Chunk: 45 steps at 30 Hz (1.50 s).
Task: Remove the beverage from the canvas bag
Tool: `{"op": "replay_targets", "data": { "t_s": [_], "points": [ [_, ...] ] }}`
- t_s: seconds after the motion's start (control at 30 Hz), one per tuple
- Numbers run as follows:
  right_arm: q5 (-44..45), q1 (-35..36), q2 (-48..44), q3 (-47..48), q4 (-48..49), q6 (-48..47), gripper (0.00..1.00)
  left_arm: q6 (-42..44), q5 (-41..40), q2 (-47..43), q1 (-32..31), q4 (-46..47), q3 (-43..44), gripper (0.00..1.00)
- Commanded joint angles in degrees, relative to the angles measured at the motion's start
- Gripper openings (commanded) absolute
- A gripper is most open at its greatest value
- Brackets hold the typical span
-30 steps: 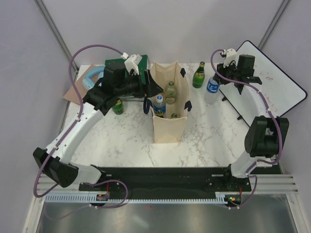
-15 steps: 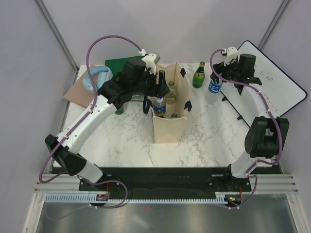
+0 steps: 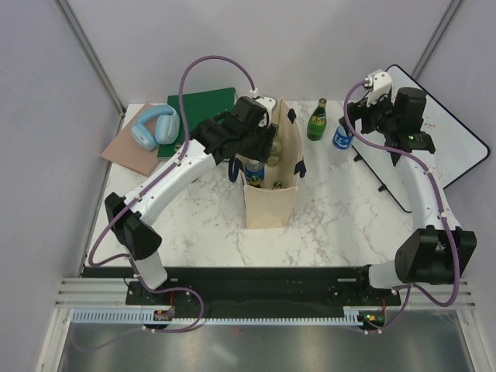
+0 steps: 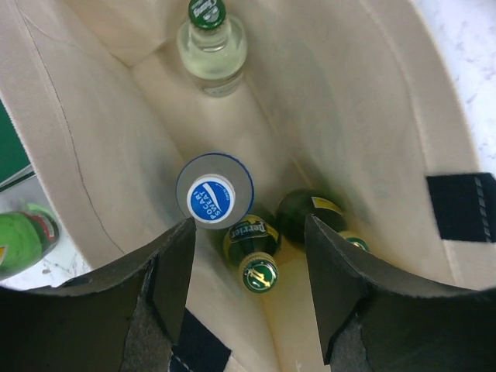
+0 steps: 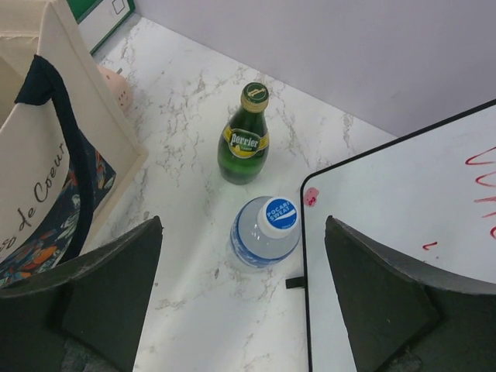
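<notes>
The cream canvas bag [image 3: 269, 194] stands upright mid-table with its mouth open. My left gripper [image 3: 260, 147] hangs open over that mouth, nothing between its fingers. In the left wrist view the left gripper [image 4: 249, 225] looks down into the canvas bag [image 4: 93, 124] at several beverages: a blue-capped Pocari Sweat bottle [image 4: 212, 198], a green Perrier bottle [image 4: 256, 263], another green bottle [image 4: 304, 213] and a clear bottle with a green cap [image 4: 209, 46]. My right gripper [image 5: 244, 225] is wide open above the table, over a second Pocari bottle [image 5: 266, 230] standing free.
A green Perrier bottle [image 3: 316, 120] and the Pocari bottle [image 3: 339, 137] stand right of the bag. A whiteboard [image 3: 442, 128] lies at the right edge. A green book [image 3: 203, 105], blue headphones [image 3: 155, 125] and a brown pad [image 3: 128, 151] sit back left. Another green bottle [image 4: 19, 236] stands beside the bag's left wall.
My left arm lowered its gripper over the bag's mouth, jaws narrowing somewhat. My right gripper opened, let go of the Pocari bottle on the table and lifted back.
</notes>
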Motion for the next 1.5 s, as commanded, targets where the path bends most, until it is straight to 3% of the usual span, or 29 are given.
{"op": "replay_targets", "data": {
  "t_s": [0.0,0.43,0.93,1.0,1.1,1.13,1.17,1.47],
  "points": [
    [-2.76,-0.01,-2.14,-1.66,-1.83,1.7,0.93,2.05,-4.14,3.29,-0.29,-4.27,5.75,0.65],
    [-4.08,-0.1,-3.82,-4.47,-2.36,3.46,0.94,1.96,-9.06,9.98,-0.38,-8.05,8.49,0.6],
    [-4.17,-0.1,-4.43,-5.09,-2.54,3.72,0.94,2.23,-11.35,13.58,-0.29,-8.76,8.57,0.48],
    [-4.17,-0.01,-4.52,-5.0,-2.62,3.72,0.95,2.31,-11.44,13.76,-0.29,-8.76,8.66,0.43],
    [-4.17,-0.01,-4.7,-4.91,-2.8,3.72,0.95,2.58,-11.35,13.67,-0.29,-8.76,9.01,0.22],
    [-4.08,-0.01,-4.78,-4.74,-2.71,3.72,0.95,2.66,-11.17,13.5,-0.37,-8.84,9.27,0.08],
    [-4.08,-0.1,-4.87,-4.65,-2.89,3.63,0.95,2.67,-11.35,12.71,-0.38,-8.76,10.23,0.04],
    [-4.96,-0.01,-5.4,-3.24,-3.68,3.81,0.95,6.0,-10.56,4.1,-0.38,-7.0,16.22,0.02]
  ]
}}
